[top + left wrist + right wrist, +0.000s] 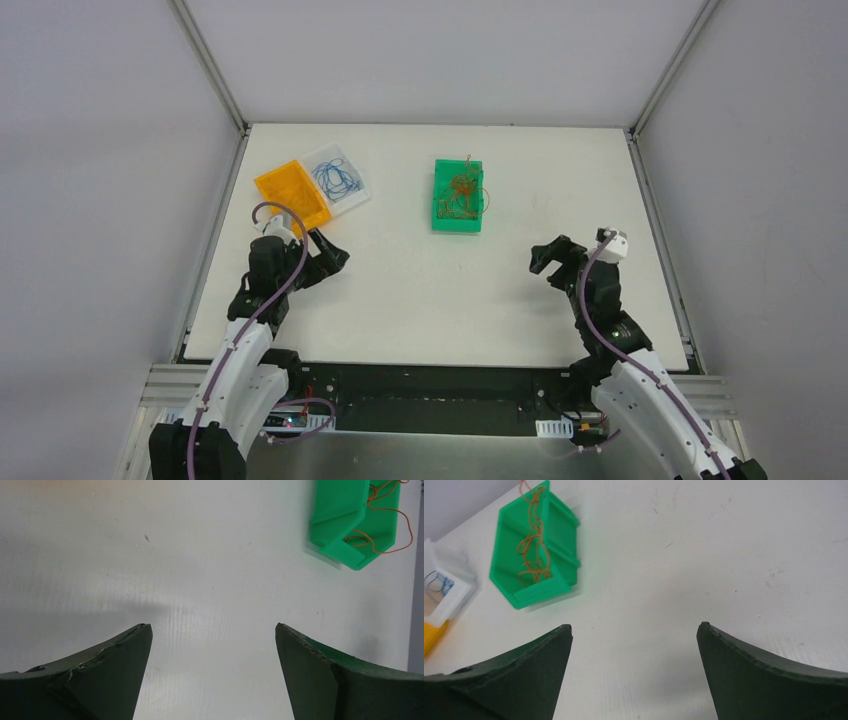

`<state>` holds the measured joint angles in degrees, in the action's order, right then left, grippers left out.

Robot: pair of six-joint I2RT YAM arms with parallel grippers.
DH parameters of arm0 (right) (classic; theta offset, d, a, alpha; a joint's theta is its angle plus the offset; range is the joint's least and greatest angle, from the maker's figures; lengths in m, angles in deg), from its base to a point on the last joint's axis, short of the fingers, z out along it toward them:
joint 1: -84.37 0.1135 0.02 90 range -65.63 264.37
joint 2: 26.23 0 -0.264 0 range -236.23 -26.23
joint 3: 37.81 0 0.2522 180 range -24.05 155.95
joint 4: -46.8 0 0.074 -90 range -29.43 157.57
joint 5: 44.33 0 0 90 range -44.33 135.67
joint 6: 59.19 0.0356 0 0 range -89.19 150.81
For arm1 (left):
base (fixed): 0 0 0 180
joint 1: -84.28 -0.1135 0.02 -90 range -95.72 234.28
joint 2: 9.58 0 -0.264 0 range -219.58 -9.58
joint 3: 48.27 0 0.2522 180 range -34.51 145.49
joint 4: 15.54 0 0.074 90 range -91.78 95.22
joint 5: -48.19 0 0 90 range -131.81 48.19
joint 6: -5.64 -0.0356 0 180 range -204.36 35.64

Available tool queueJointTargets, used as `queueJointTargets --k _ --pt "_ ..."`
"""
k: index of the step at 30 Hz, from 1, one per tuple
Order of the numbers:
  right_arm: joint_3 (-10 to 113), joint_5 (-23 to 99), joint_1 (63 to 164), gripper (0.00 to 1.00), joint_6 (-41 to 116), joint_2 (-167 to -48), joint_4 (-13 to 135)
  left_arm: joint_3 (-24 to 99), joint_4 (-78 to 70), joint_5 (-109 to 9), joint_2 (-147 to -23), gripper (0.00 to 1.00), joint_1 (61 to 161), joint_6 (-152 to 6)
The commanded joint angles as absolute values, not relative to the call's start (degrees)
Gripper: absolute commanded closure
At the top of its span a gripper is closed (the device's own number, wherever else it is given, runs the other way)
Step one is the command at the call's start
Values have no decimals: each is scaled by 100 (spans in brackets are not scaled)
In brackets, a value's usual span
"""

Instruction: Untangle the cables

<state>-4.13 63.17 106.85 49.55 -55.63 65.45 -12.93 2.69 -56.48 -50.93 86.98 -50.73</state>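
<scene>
Starting on your left: your left gripper (337,256) hangs low over the white table (450,310) with its jaws spread wide and nothing between them. You can see bare tabletop in the gap from the left wrist camera (212,626). Just past it and a bit to its left sits a shallow orange plastic tray (292,197). Touching that tray's far right side is a clear plastic tray (340,176) holding a loose curl of thin blue wires (335,179).

Further ahead and off to that gripper's right is a green plastic bin (457,196). It holds a tangle of thin orange-brown wires (464,189), and a few loops spill over its rim (387,525).

Your right gripper (540,262) is also wide open and holding nothing (635,625). From there the green bin sits ahead and to its left, well apart, with the tangle running along its inside (531,537).
</scene>
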Motion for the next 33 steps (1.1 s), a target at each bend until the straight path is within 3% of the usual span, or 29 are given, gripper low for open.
queueJointTargets --k 1,10,17,33 --pt "-912 7648 10664 1 4527 -5811 5351 -1174 -146 -4775 -5164 3 8762 -5697" --pt "-1435 8881 10437 1 3528 -7556 2347 -1319 -1682 -2901 -6085 1 8758 -6065" --pt "-1486 8062 9835 2 3502 -9185 743 -1220 -2104 -2486 -6690 1 8727 -6158" --pt "-1427 7663 9248 1 3613 -9325 697 -1456 -2160 -2365 -6349 1 8674 -6157"
